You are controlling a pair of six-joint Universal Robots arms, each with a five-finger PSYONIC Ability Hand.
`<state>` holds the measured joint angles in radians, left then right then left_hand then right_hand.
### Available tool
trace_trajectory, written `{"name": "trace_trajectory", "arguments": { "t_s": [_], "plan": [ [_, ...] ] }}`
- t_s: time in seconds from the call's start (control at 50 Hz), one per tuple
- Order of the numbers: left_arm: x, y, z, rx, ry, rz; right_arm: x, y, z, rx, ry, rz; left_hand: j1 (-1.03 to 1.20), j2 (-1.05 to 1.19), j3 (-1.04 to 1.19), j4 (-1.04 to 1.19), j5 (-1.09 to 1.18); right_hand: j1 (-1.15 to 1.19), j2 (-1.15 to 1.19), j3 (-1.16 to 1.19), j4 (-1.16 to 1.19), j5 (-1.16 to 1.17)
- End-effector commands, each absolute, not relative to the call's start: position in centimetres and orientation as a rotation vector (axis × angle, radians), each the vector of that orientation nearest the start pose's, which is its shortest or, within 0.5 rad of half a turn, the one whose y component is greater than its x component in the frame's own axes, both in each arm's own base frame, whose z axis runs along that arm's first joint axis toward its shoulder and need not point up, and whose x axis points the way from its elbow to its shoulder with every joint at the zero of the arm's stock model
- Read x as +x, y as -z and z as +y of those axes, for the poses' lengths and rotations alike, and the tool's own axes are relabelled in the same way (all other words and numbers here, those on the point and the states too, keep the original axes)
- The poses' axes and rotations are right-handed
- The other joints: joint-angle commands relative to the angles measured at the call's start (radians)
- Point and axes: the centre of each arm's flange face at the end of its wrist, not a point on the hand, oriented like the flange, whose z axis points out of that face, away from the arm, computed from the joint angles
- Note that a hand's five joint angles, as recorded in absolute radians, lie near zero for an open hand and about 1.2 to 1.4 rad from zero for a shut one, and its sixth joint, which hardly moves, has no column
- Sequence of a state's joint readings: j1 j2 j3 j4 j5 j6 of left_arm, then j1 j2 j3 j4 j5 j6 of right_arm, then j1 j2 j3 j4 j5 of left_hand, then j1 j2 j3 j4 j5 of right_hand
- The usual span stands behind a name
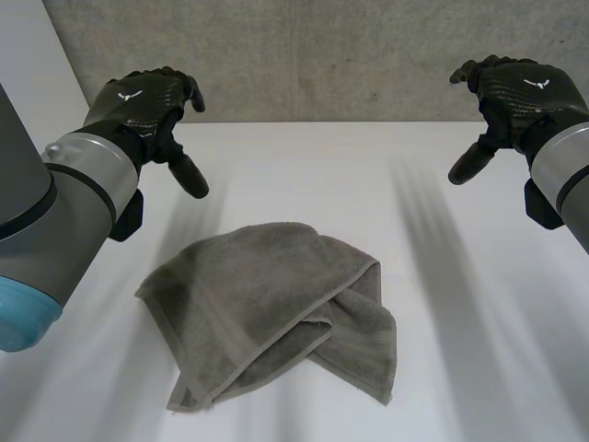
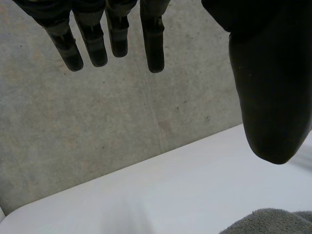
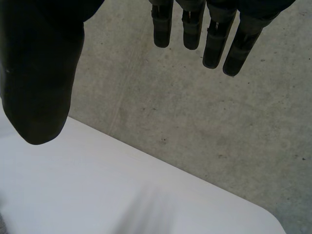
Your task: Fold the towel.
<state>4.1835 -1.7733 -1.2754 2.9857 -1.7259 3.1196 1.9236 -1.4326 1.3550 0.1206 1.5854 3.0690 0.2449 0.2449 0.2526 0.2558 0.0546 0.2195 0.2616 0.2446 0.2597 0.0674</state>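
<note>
A grey towel (image 1: 271, 308) lies crumpled on the white table (image 1: 460, 304), loosely doubled over with one flap folded across its right side. My left hand (image 1: 143, 106) hovers high above the table's far left, open, fingers relaxed, holding nothing. My right hand (image 1: 515, 97) hovers at the far right, open and empty too. In the left wrist view the fingers (image 2: 92, 44) and thumb (image 2: 268, 97) hang straight, and a bit of the towel (image 2: 268, 222) shows below the thumb. The right wrist view shows straight fingers (image 3: 214, 39) and thumb (image 3: 39, 87) over the table edge.
A grey concrete wall (image 1: 322, 55) rises behind the table's far edge. Bare white table (image 2: 170, 195) surrounds the towel on all sides. The table's rounded far corner (image 3: 263, 214) lies under my right hand.
</note>
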Motion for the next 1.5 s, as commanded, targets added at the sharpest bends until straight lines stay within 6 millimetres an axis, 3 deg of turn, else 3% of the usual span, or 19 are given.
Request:
{"name": "trace_trajectory", "arguments": {
  "t_s": [0.02, 0.26, 0.36, 0.48, 0.52, 0.54, 0.56, 0.58, 0.6, 0.64, 0.7, 0.78, 0.9, 1.02, 1.18, 1.38, 1.44, 1.48, 1.5],
  "plan": [
    [-27.6, -32.0, -24.1, 0.444, 2.309, 2.459, 23.7, -32.0, -26.9, -0.436, 2.038, 2.105, -0.070, -0.070, -0.077, -0.080, -0.054, -0.045, -0.087, -0.070, -0.085, -0.067],
    [-27.6, -31.7, -23.9, 0.457, 2.298, 2.468, 23.8, -32.0, -26.8, -0.452, 2.029, 2.096, -0.058, -0.058, -0.066, -0.069, -0.042, -0.045, -0.087, -0.070, -0.085, -0.067],
    [-27.8, -30.2, -22.7, 0.537, 2.203, 2.530, 23.9, -31.7, -26.8, -0.487, 1.998, 2.126, -0.040, -0.040, -0.048, -0.051, -0.024, -0.045, -0.087, -0.070, -0.085, -0.067],
    [-27.3, -27.3, -20.2, 0.681, 1.970, 2.650, 23.7, -29.1, -24.5, -0.758, 1.730, 2.291, -0.037, -0.037, -0.045, -0.048, -0.021, -0.045, -0.087, -0.070, -0.085, -0.067],
    [-27.0, -24.9, -18.8, 0.799, 1.830, 2.705, 23.6, -28.1, -23.8, -0.814, 1.649, 2.317, -0.037, -0.037, -0.045, -0.048, -0.021, -0.045, -0.087, -0.070, -0.085, -0.067],
    [-26.8, -23.7, -18.1, 0.844, 1.766, 2.730, 23.7, -27.0, -23.0, -0.861, 1.568, 2.334, -0.037, -0.037, -0.045, -0.048, -0.021, -0.032, -0.074, -0.057, -0.072, -0.054],
    [-26.8, -23.7, -18.1, 0.845, 1.765, 2.730, 23.8, -25.4, -22.2, -0.896, 1.489, 2.333, -0.037, -0.037, -0.045, -0.048, -0.021, 0.009, -0.033, -0.016, -0.031, -0.013],
    [-26.6, -22.6, -17.6, 0.882, 1.709, 2.753, 23.8, -25.4, -22.2, -0.896, 1.488, 2.333, -0.037, -0.037, -0.045, -0.048, -0.021, 0.009, -0.033, -0.016, -0.031, -0.013],
    [-26.6, -22.6, -17.6, 0.883, 1.708, 2.753, 23.8, -24.2, -21.7, -0.913, 1.447, 2.332, -0.037, -0.037, -0.045, -0.048, -0.021, 0.024, -0.018, -0.001, -0.016, 0.001],
    [-26.4, -20.6, -16.9, 0.914, 1.647, 2.789, 23.8, -23.1, -21.2, -0.924, 1.414, 2.333, -0.037, -0.037, -0.045, -0.048, -0.021, 0.033, -0.009, 0.008, -0.008, 0.010],
    [-26.4, -19.9, -16.9, 0.913, 1.654, 2.786, 23.8, -20.8, -20.2, -0.930, 1.373, 2.341, -0.037, -0.037, -0.045, -0.048, -0.021, 0.053, 0.011, 0.028, 0.013, 0.031],
    [-26.5, -17.5, -17.1, 0.901, 1.698, 2.767, 23.8, -19.2, -19.7, -0.925, 1.367, 2.342, -0.040, -0.040, -0.048, -0.051, -0.024, 0.071, 0.029, 0.046, 0.031, 0.049],
    [-26.9, -16.7, -17.9, 0.873, 1.820, 2.717, 24.3, -16.5, -18.7, -0.958, 1.366, 2.314, -0.037, -0.037, -0.045, -0.048, -0.021, 0.097, 0.055, 0.072, 0.057, 0.075],
    [-27.0, -15.2, -18.0, 0.873, 1.777, 2.742, 24.3, -14.5, -18.8, -0.955, 1.339, 2.331, -0.037, -0.037, -0.045, -0.048, -0.021, 0.188, 0.146, 0.163, 0.148, 0.166],
    [-27.2, -13.4, -18.2, 0.886, 1.706, 2.770, 24.3, -13.3, -19.2, -0.939, 1.349, 2.329, -0.040, -0.040, -0.048, -0.051, -0.024, 0.235, 0.193, 0.210, 0.195, 0.213],
    [-27.2, -13.4, -18.3, 0.880, 1.708, 2.770, 24.4, -12.3, -19.4, -0.901, 1.358, 2.320, -0.008, -0.008, -0.016, -0.019, 0.008, 0.373, 0.331, 0.348, 0.333, 0.351],
    [-27.2, -13.6, -18.3, 0.879, 1.718, 2.766, 24.4, -12.3, -19.6, -0.889, 1.370, 2.310, 0.157, 0.157, 0.149, 0.146, 0.172, 0.503, 0.460, 0.477, 0.462, 0.480],
    [-27.2, -13.7, -18.2, 0.880, 1.723, 2.764, 24.5, -12.3, -19.8, -0.858, 1.384, 2.297, 0.411, 0.411, 0.403, 0.400, 0.426, 0.762, 0.720, 0.737, 0.722, 0.740],
    [-27.2, -13.7, -18.2, 0.880, 1.723, 2.764, 24.5, -12.3, -19.8, -0.858, 1.384, 2.297, 0.412, 0.412, 0.404, 0.401, 0.428, 0.764, 0.722, 0.739, 0.724, 0.741]
  ]
}}
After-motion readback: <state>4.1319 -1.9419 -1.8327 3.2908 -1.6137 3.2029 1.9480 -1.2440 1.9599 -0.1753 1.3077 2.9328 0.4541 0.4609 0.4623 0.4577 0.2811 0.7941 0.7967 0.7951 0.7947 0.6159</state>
